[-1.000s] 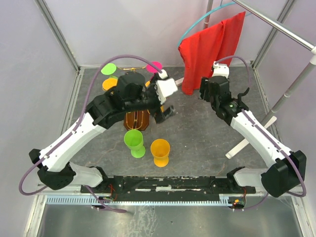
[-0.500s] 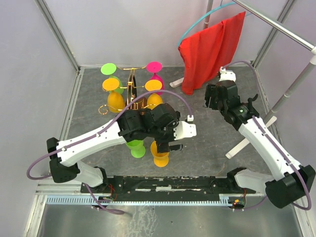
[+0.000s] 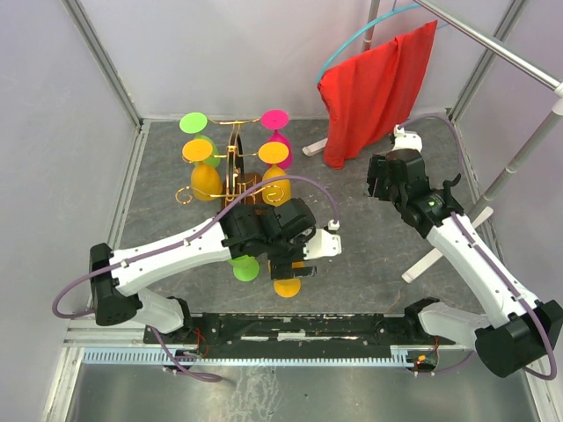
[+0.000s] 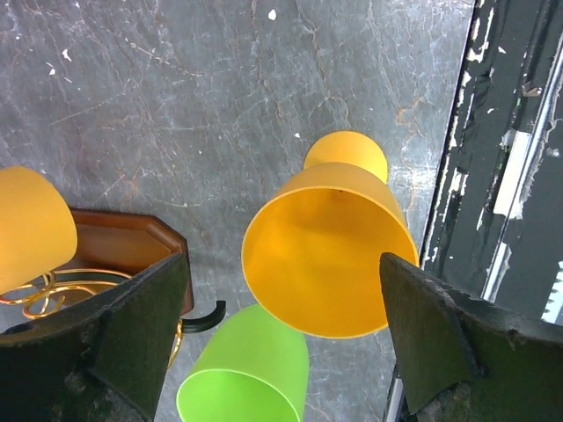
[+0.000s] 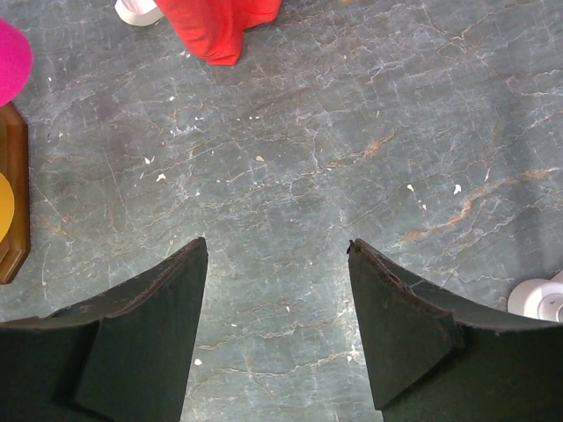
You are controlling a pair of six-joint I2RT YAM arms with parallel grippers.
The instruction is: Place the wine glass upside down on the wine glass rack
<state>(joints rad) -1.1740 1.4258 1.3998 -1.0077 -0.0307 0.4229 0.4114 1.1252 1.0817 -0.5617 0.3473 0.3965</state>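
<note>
left gripper [image 4: 281, 303] gaping over the orange wine glass [image 4: 327, 264]; green glass [image 4: 246, 376] at its 7 o'clock could get bumped. right gripper [image 5: 277, 299] spread too, empty.

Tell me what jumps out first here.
The open left hand hovers right over an upright orange wine glass near the front edge, a green glass beside it. Behind, the wine glass rack carries four bright glasses upside down; a red cloth hangs back right.
</note>
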